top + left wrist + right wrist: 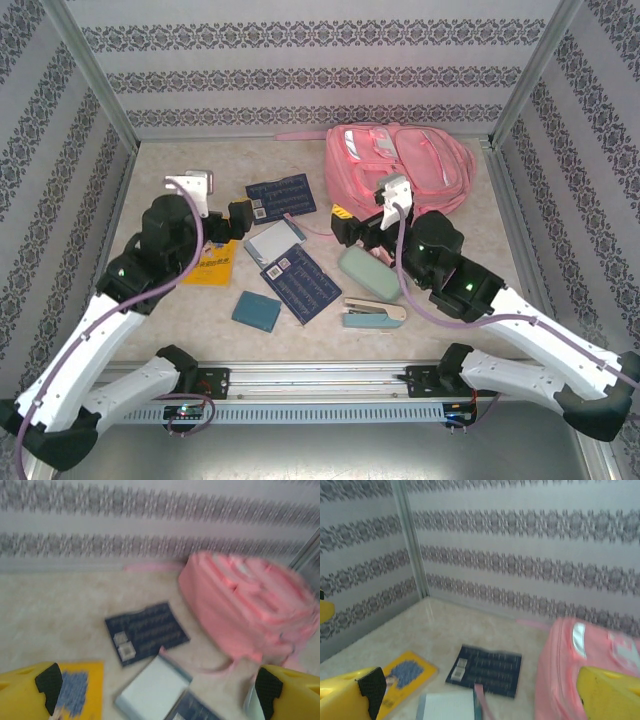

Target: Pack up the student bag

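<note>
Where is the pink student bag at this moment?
In the top external view, the student bag lies far right on the table, a dark blue card just left of it.

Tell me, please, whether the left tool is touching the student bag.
Apart. The top external view shows the left tool well clear of the student bag, with a dark blue card between them.

A: Where is the student bag (400, 165) placed?
B: At the table's (160, 165) far right; a booklet (281, 197) is laid just left of it.
A: And the stapler (374, 314)?
B: It is set nearer, just before a case (369, 272)
</note>
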